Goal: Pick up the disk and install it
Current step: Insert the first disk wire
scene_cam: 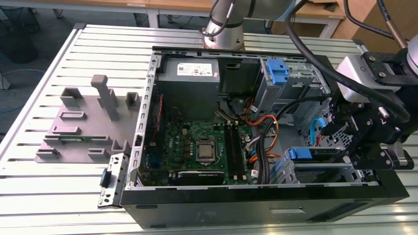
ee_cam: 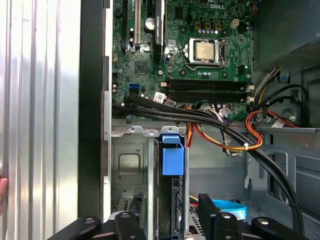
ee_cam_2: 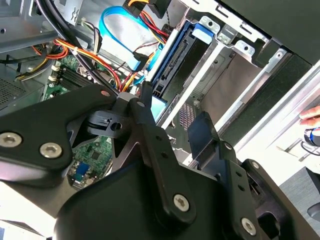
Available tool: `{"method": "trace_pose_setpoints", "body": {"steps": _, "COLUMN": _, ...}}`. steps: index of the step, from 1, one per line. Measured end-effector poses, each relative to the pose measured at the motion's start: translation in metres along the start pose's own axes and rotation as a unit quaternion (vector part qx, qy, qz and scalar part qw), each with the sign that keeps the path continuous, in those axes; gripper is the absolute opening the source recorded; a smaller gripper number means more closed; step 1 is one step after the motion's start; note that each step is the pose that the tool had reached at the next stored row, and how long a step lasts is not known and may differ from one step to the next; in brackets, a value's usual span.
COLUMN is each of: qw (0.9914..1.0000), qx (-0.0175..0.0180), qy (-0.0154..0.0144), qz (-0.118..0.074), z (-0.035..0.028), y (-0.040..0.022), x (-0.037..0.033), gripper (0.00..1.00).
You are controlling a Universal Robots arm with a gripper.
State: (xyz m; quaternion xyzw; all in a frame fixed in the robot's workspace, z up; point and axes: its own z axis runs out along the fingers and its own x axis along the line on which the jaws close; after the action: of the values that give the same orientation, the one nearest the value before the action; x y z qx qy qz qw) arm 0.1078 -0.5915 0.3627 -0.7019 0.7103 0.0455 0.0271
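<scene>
The silver-grey disk in its blue plastic caddy stands on edge inside the grey steel drive cage. The black gripper hangs over the cage, fingers half open and empty, straddling the disk's long axis.

The table is ribbed bare metal with a dull shine. The case inside is matt grey sheet metal. The disk has a smooth blue plastic tab.

Ribbed aluminium table under bright even light; wooden desks at 12 o'clock, grey floor at 10 o'clock.
</scene>
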Motion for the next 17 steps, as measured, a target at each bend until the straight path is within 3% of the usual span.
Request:
{"method": "trace_pose_setpoints", "body": {"steps": 11, "qw": 1.00000, "qx": 0.0000, "qy": 0.0001, "qz": 0.000, "z": -0.0039, "y": 0.0001, "x": -0.0011, "gripper": 0.55}}
{"method": "trace_pose_setpoints", "body": {"steps": 17, "qw": 1.00000, "qx": 0.0000, "qy": 0.0000, "qz": 0.000, "z": -0.0020, "y": 0.0002, "x": -0.0133, "gripper": 0.55}}
